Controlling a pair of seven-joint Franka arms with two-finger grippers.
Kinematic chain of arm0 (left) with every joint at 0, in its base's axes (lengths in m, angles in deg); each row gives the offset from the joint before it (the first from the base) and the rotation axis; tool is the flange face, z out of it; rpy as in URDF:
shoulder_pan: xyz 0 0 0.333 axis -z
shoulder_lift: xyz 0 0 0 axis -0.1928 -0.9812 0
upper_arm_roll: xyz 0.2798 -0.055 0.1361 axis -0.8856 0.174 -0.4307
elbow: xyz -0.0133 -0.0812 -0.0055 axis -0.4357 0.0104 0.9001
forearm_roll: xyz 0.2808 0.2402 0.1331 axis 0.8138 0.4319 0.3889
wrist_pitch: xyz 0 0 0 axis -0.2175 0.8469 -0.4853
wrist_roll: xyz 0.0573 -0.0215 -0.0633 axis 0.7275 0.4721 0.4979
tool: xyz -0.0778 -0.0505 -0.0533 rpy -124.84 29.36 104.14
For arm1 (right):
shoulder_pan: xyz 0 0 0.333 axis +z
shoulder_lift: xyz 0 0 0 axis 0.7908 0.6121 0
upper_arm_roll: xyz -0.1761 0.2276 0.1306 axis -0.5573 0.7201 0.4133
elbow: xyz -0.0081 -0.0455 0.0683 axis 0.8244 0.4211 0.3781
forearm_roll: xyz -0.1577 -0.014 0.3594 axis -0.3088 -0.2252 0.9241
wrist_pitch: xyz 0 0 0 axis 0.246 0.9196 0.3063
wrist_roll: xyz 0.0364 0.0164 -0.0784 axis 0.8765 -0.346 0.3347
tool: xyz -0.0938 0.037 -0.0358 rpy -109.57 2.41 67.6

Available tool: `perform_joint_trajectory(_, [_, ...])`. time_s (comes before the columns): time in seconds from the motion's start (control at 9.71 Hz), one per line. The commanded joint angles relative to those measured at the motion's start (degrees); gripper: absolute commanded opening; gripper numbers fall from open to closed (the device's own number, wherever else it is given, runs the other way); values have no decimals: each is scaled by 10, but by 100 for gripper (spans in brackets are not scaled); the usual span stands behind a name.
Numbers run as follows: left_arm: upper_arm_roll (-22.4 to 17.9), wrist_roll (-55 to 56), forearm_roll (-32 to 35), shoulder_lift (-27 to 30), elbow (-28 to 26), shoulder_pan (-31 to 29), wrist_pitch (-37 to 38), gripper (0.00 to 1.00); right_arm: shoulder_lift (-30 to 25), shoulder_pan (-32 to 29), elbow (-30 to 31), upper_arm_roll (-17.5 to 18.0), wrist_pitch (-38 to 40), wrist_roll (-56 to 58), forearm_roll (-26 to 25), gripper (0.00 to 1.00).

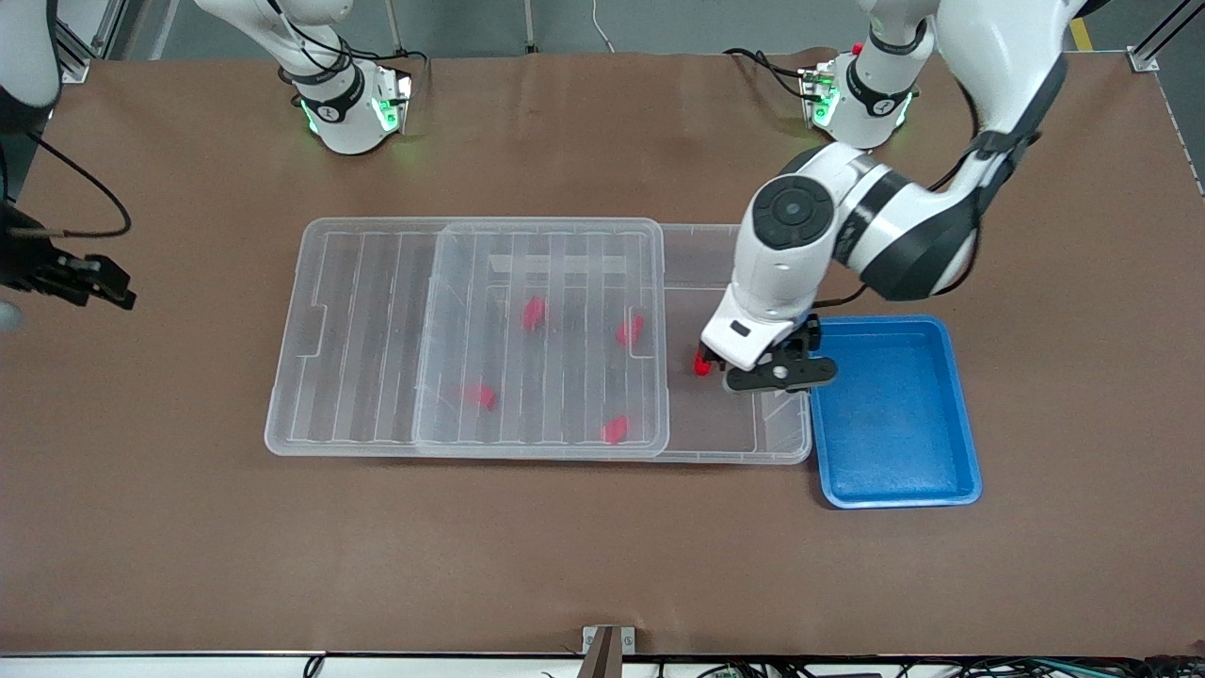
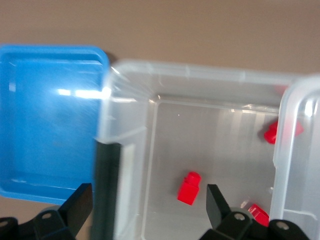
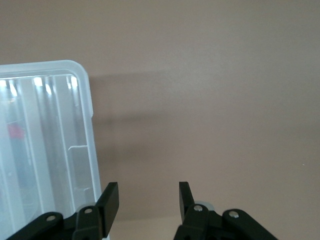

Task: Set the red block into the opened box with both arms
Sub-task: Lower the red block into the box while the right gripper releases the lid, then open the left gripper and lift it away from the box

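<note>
The clear box (image 1: 717, 428) lies mid-table with its ribbed lid (image 1: 358, 339) slid toward the right arm's end, so the end by the left arm is uncovered. A red block (image 1: 701, 363) (image 2: 189, 187) lies on the bare box floor there. My left gripper (image 1: 779, 374) (image 2: 147, 205) hangs open over that short end, one finger above the floor beside the block, the other past the black clip (image 2: 107, 190). Several more red blocks (image 1: 534, 313) show through the lid. My right gripper (image 1: 71, 278) (image 3: 147, 200) is open and holds nothing, over bare table off the lid's end (image 3: 50, 125).
A blue tray (image 1: 894, 414) (image 2: 45, 125) sits against the box's short end toward the left arm's end of the table. Brown table surface (image 1: 602, 565) spreads all round the box and tray.
</note>
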Motion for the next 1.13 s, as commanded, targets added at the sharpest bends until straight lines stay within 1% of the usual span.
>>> perform_joint_trajectory(0.0, [7,-60,3,7,55,-40,60,100,48,-4,6,2,-23,11,-2,7])
perform_joint_trajectory(0.1, [8,-90,1,36,58,-67,61,100,63,-3,21,3,-33,22,-3,0])
perform_joint_trajectory(0.21, [8,-97,-23,62,58,-86,61,100,72,-2,62,3,-76,31,-3,0])
perform_joint_trajectory(0.41, [7,-99,-106,100,58,-132,64,100,75,2,141,3,-157,68,-5,0])
perform_joint_trajectory(0.62, [4,-107,-124,124,58,-139,88,100,75,5,162,9,-167,78,3,0])
perform_joint_trajectory(0.72, [-10,-141,-135,150,52,-136,90,100,75,8,166,18,-164,77,16,0])
perform_joint_trajectory(0.82, [-39,-177,-156,159,51,-130,122,100,74,7,165,27,-147,79,46,0])
perform_joint_trajectory(0.93, [-94,-234,-187,185,44,-107,140,100,75,8,166,31,-140,80,64,0])
perform_joint_trajectory(1.03, [-167,-291,-219,215,24,-72,141,100,75,9,166,40,-139,78,67,0])
